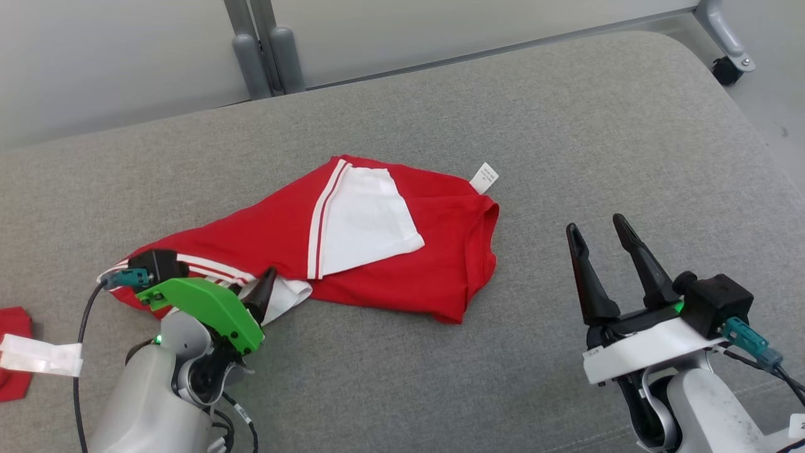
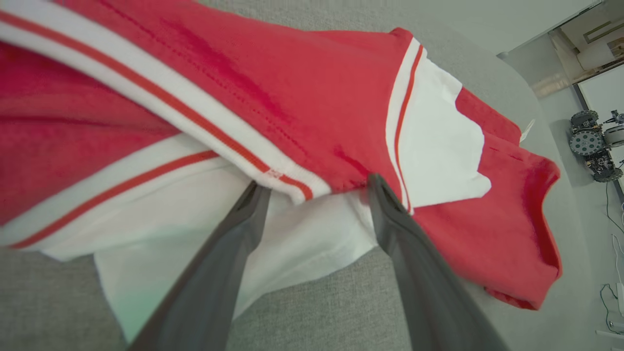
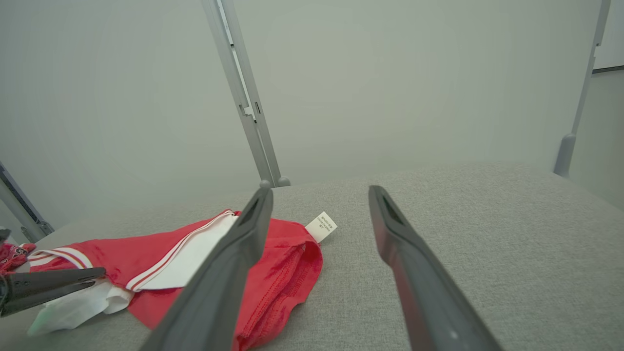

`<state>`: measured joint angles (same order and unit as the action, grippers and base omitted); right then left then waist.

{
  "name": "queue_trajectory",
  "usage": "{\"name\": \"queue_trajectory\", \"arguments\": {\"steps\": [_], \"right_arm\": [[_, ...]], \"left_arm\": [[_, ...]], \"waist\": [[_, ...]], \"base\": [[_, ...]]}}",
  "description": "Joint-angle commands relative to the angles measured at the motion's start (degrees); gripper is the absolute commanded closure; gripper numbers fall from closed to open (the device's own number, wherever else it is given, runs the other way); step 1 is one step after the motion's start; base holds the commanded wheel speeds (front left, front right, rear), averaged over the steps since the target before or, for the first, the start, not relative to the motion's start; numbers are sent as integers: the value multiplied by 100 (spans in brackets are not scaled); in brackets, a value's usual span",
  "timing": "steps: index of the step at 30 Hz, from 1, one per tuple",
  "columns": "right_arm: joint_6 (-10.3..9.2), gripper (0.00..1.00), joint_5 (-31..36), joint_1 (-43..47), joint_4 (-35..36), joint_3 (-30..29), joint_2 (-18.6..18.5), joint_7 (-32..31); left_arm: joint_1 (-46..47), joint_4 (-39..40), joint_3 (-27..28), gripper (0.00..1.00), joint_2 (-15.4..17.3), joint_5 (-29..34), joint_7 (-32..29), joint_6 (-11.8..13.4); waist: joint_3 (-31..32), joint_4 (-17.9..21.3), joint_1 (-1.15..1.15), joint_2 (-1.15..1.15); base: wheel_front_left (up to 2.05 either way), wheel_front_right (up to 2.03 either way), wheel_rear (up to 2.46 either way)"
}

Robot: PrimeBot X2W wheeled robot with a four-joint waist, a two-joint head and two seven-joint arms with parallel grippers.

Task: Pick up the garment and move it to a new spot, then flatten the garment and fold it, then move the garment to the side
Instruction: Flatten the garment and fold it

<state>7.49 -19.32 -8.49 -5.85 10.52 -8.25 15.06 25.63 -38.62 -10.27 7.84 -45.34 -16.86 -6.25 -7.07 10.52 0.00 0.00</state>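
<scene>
Left hand (image 2: pixel 317 185) spread at shirt (image 1: pixel 440 258) edge, right hand (image 1: pixel 595 223) spread, idle (well apart). Risk: pinching only the white layer, shirt lifts bunched.

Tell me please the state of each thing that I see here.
garment, lying crumpled on the grey surface, not flat, not held.
label, sticking out at the garment's far edge.
left gripper, open, at the garment's near edge.
right gripper, open, empty, apart from the garment.
</scene>
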Motion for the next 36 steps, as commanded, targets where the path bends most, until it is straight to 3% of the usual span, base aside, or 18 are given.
{"name": "queue_trajectory", "arguments": {"steps": [1, 3, 4, 5, 6, 7, 16, 19, 24, 31, 32, 33, 36], "right_arm": [[0, 0, 57, -11, -5, -5, 12, 16], [0, 0, 54, -31, -18, 14, 21, 16], [0, 0, 56, -42, -21, 19, 25, 16], [0, 0, 57, -56, -22, 26, 32, 16], [0, 0, 58, -67, -21, 30, 38, 16], [0, 0, 58, -77, -18, 33, 40, 16], [0, 0, 30, -146, 51, 48, 45, 16], [0, 0, 32, -182, 71, 75, 62, 16], [0, 0, 28, -333, 83, 144, 81, 16], [0, 0, -3, -580, 98, 277, 113, 16], [0, 0, -3, -609, 96, 294, 121, 16], [0, 0, 0, -625, 93, 302, 127, 16], [0, 0, 20, -659, 62, 312, 150, 16]], "left_arm": [[113, -38, 6, 0, 18, -12, 83, -33], [166, -119, -10, 3, 17, -27, 149, -50], [193, -153, -18, 27, 18, -29, 160, -58], [235, -188, -13, 60, 18, -35, 194, -64], [265, -215, -14, 84, 18, -36, 210, -70], [295, -261, -22, 100, 20, -42, 236, -73], [875, -141, 36, 100, 5, -138, 619, -104], [1265, -191, 250, 100, 102, -192, 912, 7], [1968, -631, 589, 100, 234, -265, 1335, 276], [2769, -1465, 968, 100, 553, -296, 2139, 277], [2860, -1624, 985, 69, 556, -336, 2171, 235], [2916, -1763, 970, 0, 569, -330, 2154, 197], [3085, -2116, 884, 0, 616, -267, 2188, 84]], "waist": [[-4, -10, 0, 0], [-8, -17, 0, 0], [-13, -19, 0, 0], [-20, -20, 0, 0], [-28, -20, 0, 0], [-37, -20, 0, 0], [-257, 65, 0, 0], [-392, 129, 0, 0], [-670, 278, 0, 0], [-997, 504, 0, 0], [-1027, 526, 0, 0], [-1043, 537, 0, 0], [-1062, 537, 0, 0]], "base": [[0, 0, 0], [0, 0, 0], [0, 0, 0], [0, 0, 0], [0, 0, 0], [0, 0, 0], [0, 0, 0], [0, 0, 0], [0, 0, 0], [0, 0, 0], [0, 0, 0], [0, 0, 0], [0, 0, 0]]}}
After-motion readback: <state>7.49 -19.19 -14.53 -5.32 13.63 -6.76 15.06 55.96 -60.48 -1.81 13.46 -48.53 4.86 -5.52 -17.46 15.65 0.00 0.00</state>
